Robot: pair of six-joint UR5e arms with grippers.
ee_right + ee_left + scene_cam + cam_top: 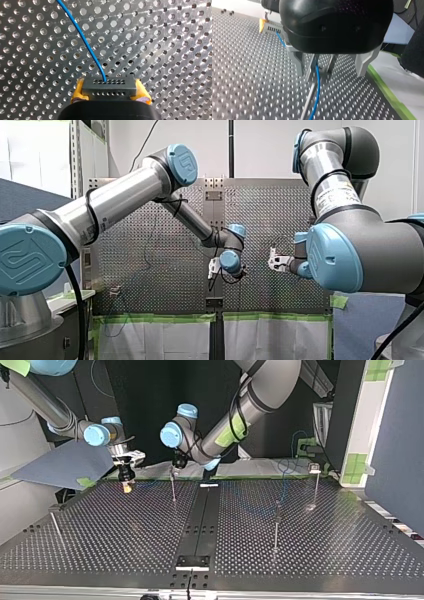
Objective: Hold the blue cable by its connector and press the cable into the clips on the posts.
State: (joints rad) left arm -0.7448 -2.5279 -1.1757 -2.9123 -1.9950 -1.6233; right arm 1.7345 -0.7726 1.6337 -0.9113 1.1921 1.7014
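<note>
— Where is the blue cable (83, 37)?

— One end is in my right gripper (110, 93). The cable ends in a dark connector (109, 85) with rows of little holes. Two yellow pads (78, 93) squeeze it, one on each side.

— So that gripper holds something?

— Yes, it is closed tight on the connector. The cable comes out of one hole and bends away over the table (175, 50), which is full of small holes.

— What about the other one?

— My left gripper (319, 72) is black on top. The cable runs down right under its middle, just beside a thin metal post (308, 101). I cannot tell if this gripper grabs the cable or only lets it pass.

— Are the two grippers close?

— Yes. In the left wrist view the connector and a yellow pad show just behind my left gripper. In the top view both hang low near the far edge of the table. My right gripper is at the view's left, and my left gripper is next to it, above the post.

— Are there more posts?

— Three more, well apart. One post (56, 527) stands at the top view's left and two at its right. The far one on the right has a small clip (314, 467) on top.
</note>
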